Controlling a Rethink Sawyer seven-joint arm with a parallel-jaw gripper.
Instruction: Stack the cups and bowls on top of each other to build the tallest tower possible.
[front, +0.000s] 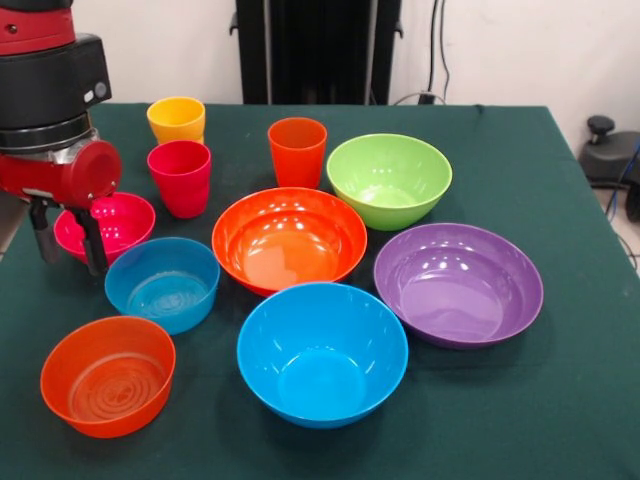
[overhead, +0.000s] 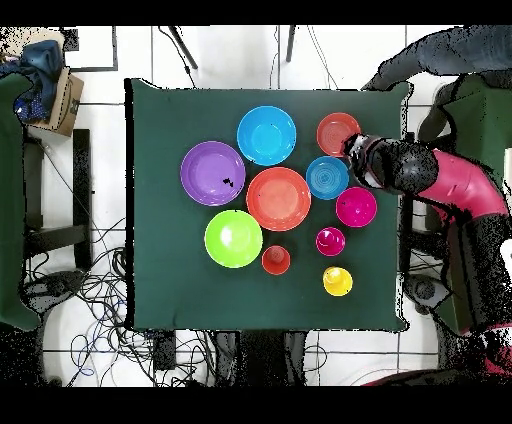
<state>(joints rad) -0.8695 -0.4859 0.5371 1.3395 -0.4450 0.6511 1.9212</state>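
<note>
All the cups and bowls stand apart on the green table (front: 560, 420), none stacked. The yellow cup (front: 176, 118), red-pink cup (front: 181, 175) and orange cup (front: 297, 150) are at the back. The lime green bowl (front: 389, 180), large orange bowl (front: 289, 240), purple bowl (front: 458, 283) and blue bowl (front: 322, 352) fill the middle and right. The small magenta bowl (front: 120, 222), translucent blue bowl (front: 163, 283) and translucent orange bowl (front: 108, 375) are at the left. My gripper (front: 68, 245) is open and held above the small bowls.
In the overhead view my red arm (overhead: 440, 185) reaches in from the right over the table's edge, above the small bowls. Cables and a box (overhead: 62, 100) lie on the floor beside the table. A black stand (front: 318, 50) is behind the table.
</note>
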